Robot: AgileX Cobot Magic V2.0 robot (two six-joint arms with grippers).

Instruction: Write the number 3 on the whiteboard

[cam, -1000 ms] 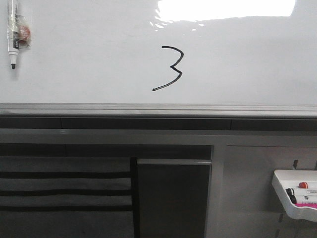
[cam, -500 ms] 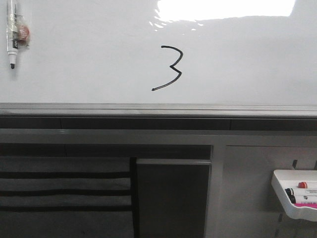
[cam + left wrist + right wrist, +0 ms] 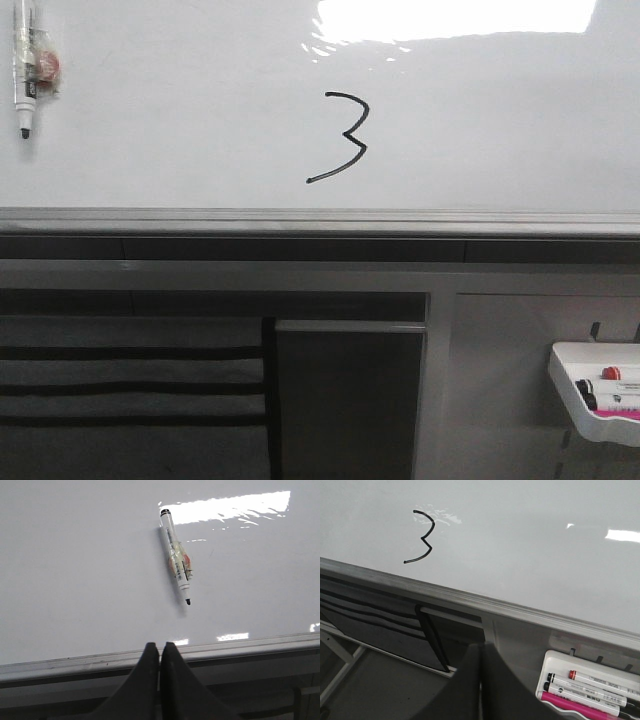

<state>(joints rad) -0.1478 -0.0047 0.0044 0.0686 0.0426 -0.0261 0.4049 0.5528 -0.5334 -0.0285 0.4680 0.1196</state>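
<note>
Number 3 [image 3: 340,137] unchanged on whiteboard [image 3: 500,130], marker [image 3: 25,70] not shifted

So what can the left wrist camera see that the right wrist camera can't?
Only the left wrist view shows the marker stuck on the board, its tip uncapped, plus the shut left end effector. Only the right wrist view shows the number 3, the white tray holding several markers, and the shut right end effector. Both show the whiteboard and its grey bottom rail.
</note>
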